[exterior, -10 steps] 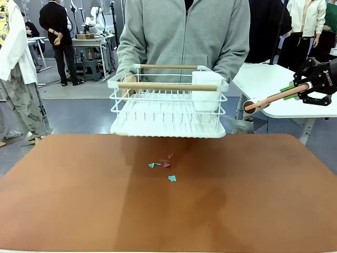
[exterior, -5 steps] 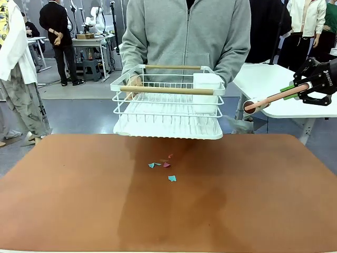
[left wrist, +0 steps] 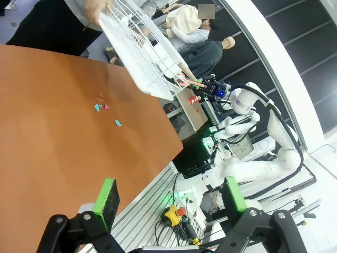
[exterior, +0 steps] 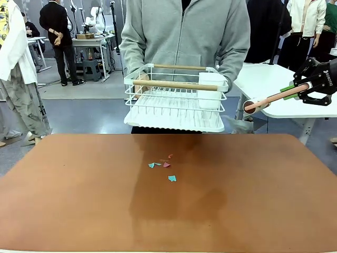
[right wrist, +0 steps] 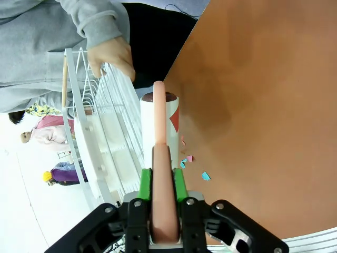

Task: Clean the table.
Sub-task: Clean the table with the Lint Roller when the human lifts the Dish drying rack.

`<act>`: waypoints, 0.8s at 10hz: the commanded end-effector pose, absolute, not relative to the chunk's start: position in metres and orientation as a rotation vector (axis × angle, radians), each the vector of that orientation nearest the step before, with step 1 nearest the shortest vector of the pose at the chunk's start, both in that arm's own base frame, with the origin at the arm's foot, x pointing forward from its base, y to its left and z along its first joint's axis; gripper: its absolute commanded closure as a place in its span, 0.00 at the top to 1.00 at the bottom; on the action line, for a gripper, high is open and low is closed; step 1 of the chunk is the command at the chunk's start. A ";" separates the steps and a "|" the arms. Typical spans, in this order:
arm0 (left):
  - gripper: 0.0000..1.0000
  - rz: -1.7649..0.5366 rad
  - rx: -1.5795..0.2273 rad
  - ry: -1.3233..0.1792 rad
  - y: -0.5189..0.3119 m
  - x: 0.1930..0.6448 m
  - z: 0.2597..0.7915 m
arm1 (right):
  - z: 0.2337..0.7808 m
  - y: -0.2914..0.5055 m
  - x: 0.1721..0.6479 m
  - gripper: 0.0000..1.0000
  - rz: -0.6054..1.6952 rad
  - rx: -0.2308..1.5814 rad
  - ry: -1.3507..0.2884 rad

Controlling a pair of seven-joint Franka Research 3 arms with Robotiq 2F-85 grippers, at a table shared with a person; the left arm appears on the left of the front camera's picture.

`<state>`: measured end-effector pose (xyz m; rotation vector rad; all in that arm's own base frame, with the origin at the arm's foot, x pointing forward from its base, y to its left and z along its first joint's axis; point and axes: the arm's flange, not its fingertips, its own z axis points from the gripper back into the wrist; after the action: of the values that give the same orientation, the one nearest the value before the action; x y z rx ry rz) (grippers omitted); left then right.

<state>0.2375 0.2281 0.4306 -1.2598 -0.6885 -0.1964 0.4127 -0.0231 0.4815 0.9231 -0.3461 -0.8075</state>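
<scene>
Roller in hand, scraps waiting mid-table.
At the front frame's right edge the right gripper (right wrist: 162, 182) clamps the pink handle of a lint roller (right wrist: 158, 121). The left gripper (left wrist: 171, 191) hangs wide and empty over the table (exterior: 79, 200), which fills the lower half. A few paper scraps (exterior: 164, 166) lie at centre, and a person holds a dish rack (exterior: 176, 103) above the far edge (upper middle). The roller should probably land flat on the scraps and roll with light pressure. Lettering on the right gripper's body is too small to read.

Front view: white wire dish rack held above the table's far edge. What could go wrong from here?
Reaching for the coloured paper scraps, the right tool's pink-handled roller could clip the white wire dish rack the person holds. The light scraps might scatter across the reddish-brown table.
</scene>
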 end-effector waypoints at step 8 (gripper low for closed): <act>1.00 -0.201 -1.266 -0.694 0.229 0.234 0.431 | 0.526 -0.021 0.423 0.21 -0.570 0.754 -0.314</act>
<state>0.2375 0.2281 0.4306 -1.2598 -0.6884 -0.1965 0.4178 -0.0185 0.5036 0.8069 -0.3399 -0.6544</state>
